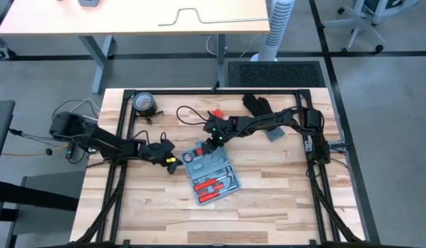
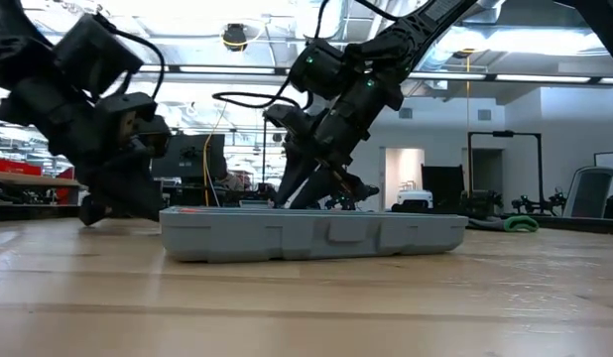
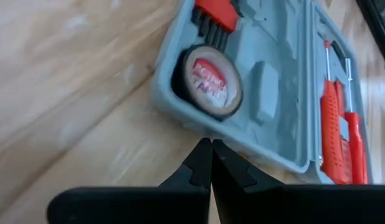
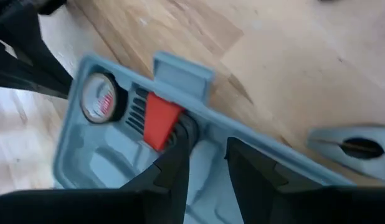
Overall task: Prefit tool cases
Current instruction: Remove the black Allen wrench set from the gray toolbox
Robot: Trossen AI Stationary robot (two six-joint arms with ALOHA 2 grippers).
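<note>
- Right gripper [image 4: 202, 158]: fingers a little apart, tips down inside the case [image 1: 208, 173] at its far end, next to the red bit holder [image 4: 160, 121]. One finger touches or nearly touches the holder; no clear grip on it. Looks like it's seating or nudging that piece into its slot.
- Left gripper [image 3: 211, 163]: fingers pressed together, holding nothing, tip on the table just outside the case's far-left corner, beside the tape roll [image 3: 209, 81]. Probably a stop so the case can't slide while the right one pushes.
- Case lies open and flat mid-table, slightly skewed; the low view shows it sitting level on the wood.
- Inside the case: tape roll in its round well, red-handled tools [image 1: 211, 186] in the half away from the grippers, so mostly fitted already.
- Black glove [image 1: 257, 105] well behind the case, not involved.
</note>
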